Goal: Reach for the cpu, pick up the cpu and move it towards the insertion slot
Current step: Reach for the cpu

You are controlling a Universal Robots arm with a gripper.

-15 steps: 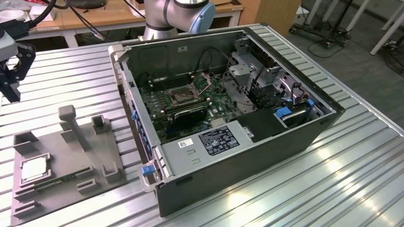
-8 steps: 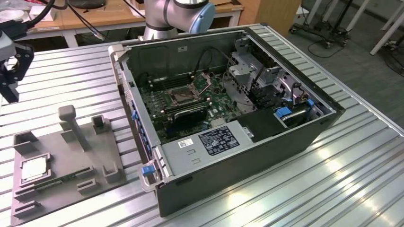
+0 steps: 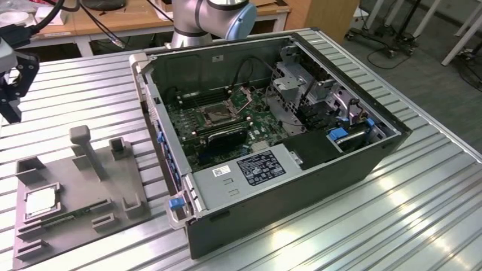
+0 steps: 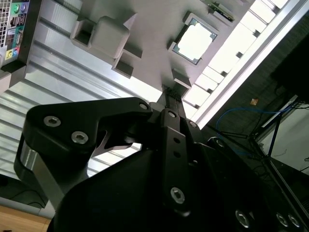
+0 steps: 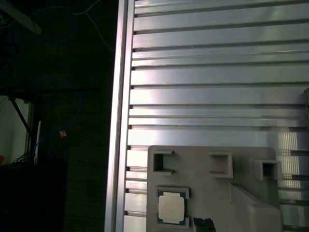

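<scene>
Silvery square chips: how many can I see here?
1. The cpu lies in a recess of the grey tray, at the exterior view's left. Others may be hidden inside the open computer case.

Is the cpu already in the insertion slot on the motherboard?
No, the cpu lies in the grey tray, apart from the insertion slot.

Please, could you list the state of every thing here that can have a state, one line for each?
cpu: lying flat in a recess of the tray, not held.
gripper: in the air, apart from the cpu.
slot: looks open, with its metal frame raised.
case: lying on its side, side panel off.
memory stick: lying in the tray.
</scene>
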